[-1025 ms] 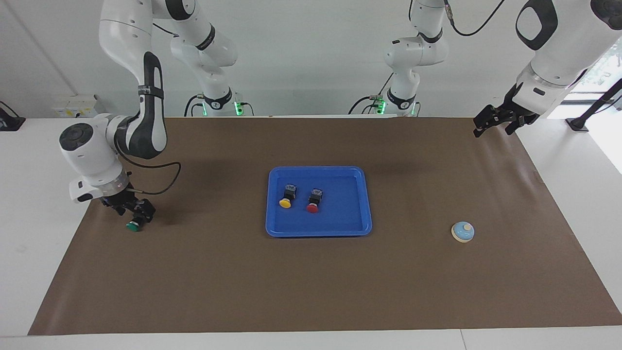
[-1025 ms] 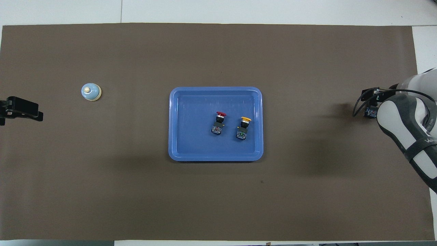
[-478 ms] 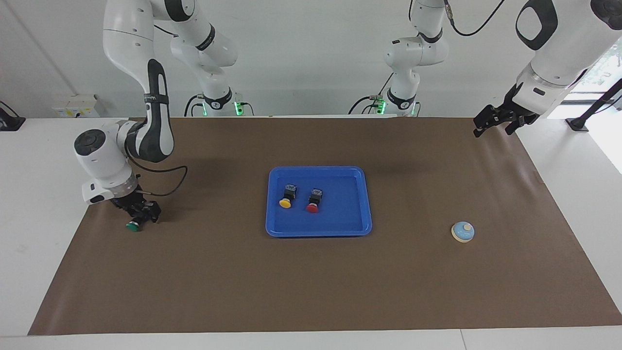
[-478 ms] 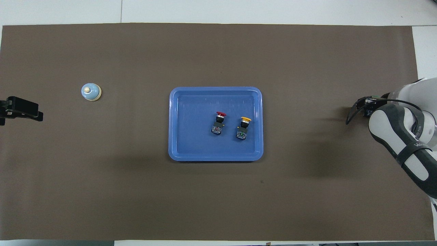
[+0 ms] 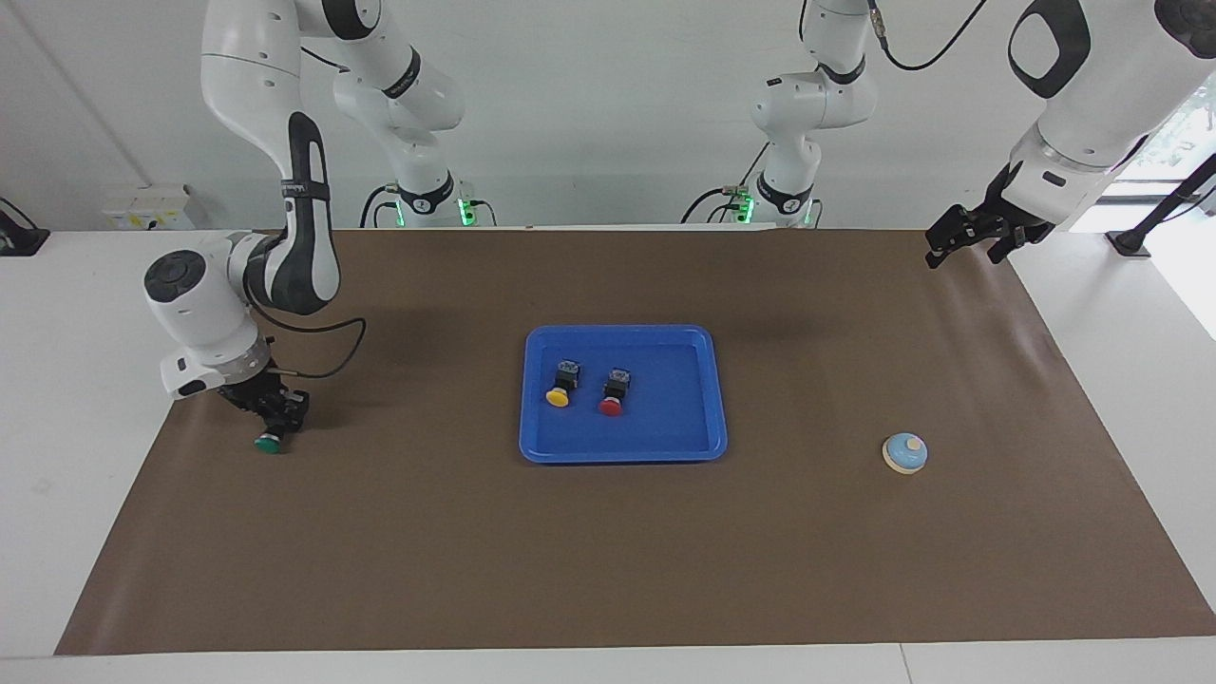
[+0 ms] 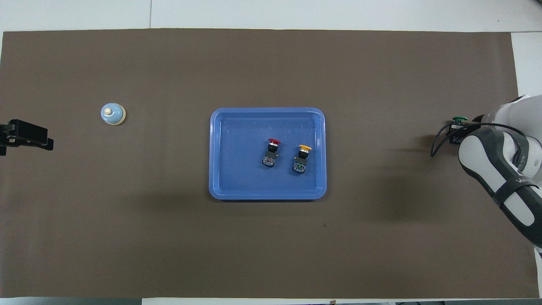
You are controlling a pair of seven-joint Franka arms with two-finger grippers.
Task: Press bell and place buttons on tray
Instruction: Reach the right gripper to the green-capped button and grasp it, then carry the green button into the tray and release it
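The blue tray (image 5: pixel 622 454) (image 6: pixel 267 195) lies mid-mat with a yellow button (image 5: pixel 560 389) (image 6: pixel 302 157) and a red button (image 5: pixel 614 397) (image 6: pixel 271 151) lying in it. At the right arm's end of the mat, my right gripper (image 5: pixel 278 421) (image 6: pixel 456 134) is shut on the black body of the green button (image 5: pixel 268 442) (image 6: pixel 459 119), low at the mat. The wrist hides most of that grip from above. The light blue bell (image 5: pixel 905 452) (image 6: pixel 112 114) stands toward the left arm's end. My left gripper (image 5: pixel 959 242) (image 6: pixel 25 137) waits open over the mat's edge, apart from the bell.
A brown mat (image 5: pixel 608 551) covers the table, with white table surface (image 5: pixel 57 399) around it. A black cable (image 5: pixel 323 356) loops from the right wrist. The arm bases (image 5: pixel 427 204) stand at the robots' edge.
My right gripper has closed on the green button and shifted slightly toward the tray; the green cap now shows from above. The left arm has not moved.
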